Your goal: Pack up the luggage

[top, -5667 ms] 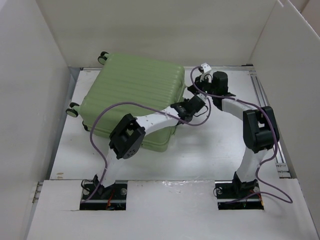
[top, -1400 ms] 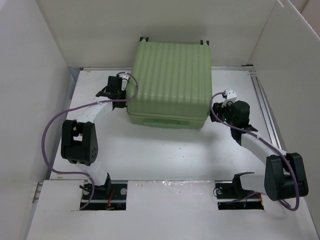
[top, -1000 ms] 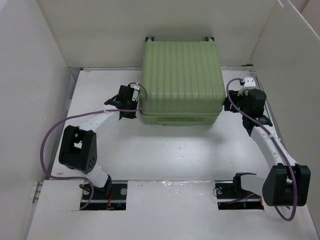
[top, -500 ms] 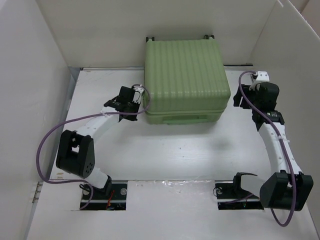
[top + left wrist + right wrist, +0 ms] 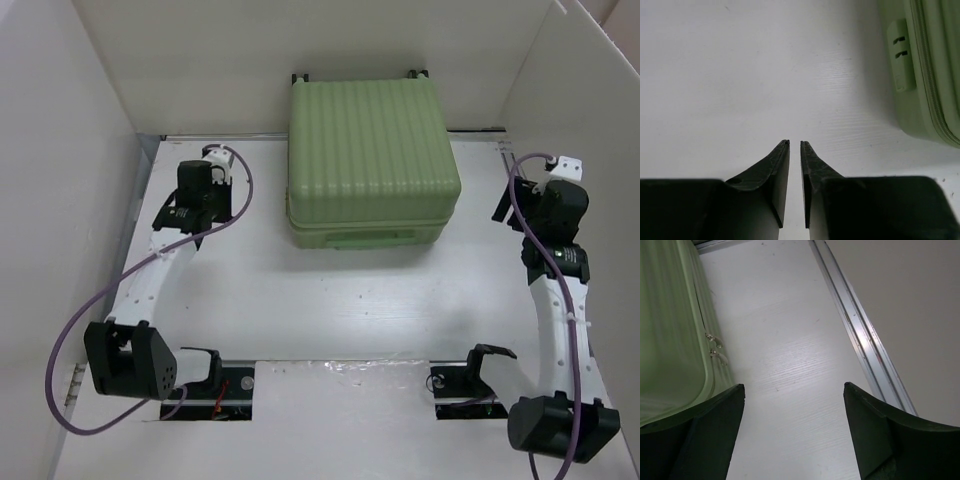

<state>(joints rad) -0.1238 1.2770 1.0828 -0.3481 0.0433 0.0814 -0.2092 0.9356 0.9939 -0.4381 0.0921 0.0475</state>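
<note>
The luggage (image 5: pixel 370 150), a light green ribbed suitcase, lies flat and closed at the back centre, its small black wheels (image 5: pixel 300 77) against the back wall. My left gripper (image 5: pixel 200 185) hangs over bare table well left of it. In the left wrist view the left gripper (image 5: pixel 795 142) shows only a narrow slit with nothing in it, and the luggage (image 5: pixel 935 75) side with its lock (image 5: pixel 902 62) lies to the right. My right gripper (image 5: pixel 550 205) is right of the case. In the right wrist view the right gripper (image 5: pixel 794 385) stands wide open and empty, beside the luggage (image 5: pixel 670 330) and its zipper pulls (image 5: pixel 715 347).
White walls enclose the table on the left (image 5: pixel 50 200), the right (image 5: pixel 590 120) and the back. An aluminium rail (image 5: pixel 865 345) runs along the table's right edge, close to my right gripper. Bare table lies in front of the suitcase.
Both arms have pulled away from the suitcase's sides, the left going left, the right going right. The left jaws stayed slightly parted and the right opened wider. Earlier the suitcase was swung square against the back.
</note>
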